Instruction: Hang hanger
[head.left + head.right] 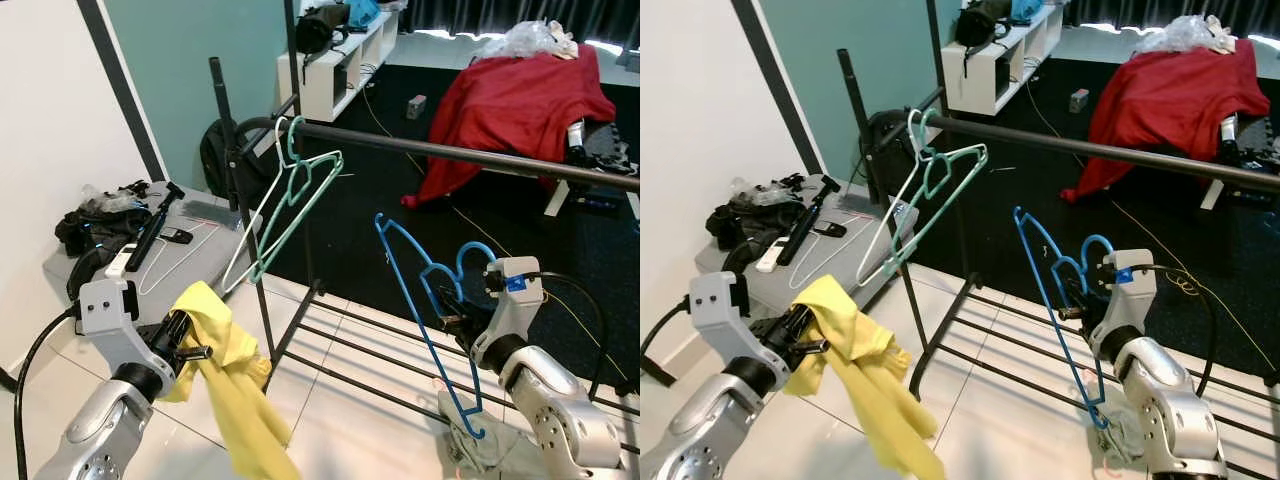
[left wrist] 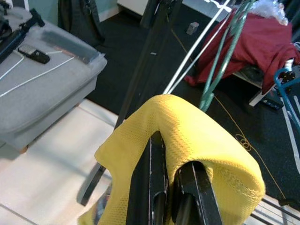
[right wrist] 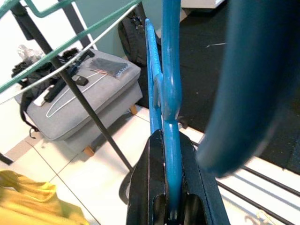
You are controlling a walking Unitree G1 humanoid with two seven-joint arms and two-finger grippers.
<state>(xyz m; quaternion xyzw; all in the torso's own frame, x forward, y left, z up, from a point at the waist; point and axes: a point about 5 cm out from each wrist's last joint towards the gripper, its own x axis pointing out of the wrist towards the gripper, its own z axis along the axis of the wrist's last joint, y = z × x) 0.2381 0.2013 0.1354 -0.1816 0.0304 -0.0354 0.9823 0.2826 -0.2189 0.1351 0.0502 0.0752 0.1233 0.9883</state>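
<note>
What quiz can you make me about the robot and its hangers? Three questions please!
1. True or false: the right gripper holds the blue hanger.
2. What is the left gripper holding? A) yellow cloth B) red blanket C) remote
3. Fill in: the green hanger hangs on the ____.

Key:
1. True; its fingers are clamped on it.
2. A, the yellow cloth.
3. rail.
</note>
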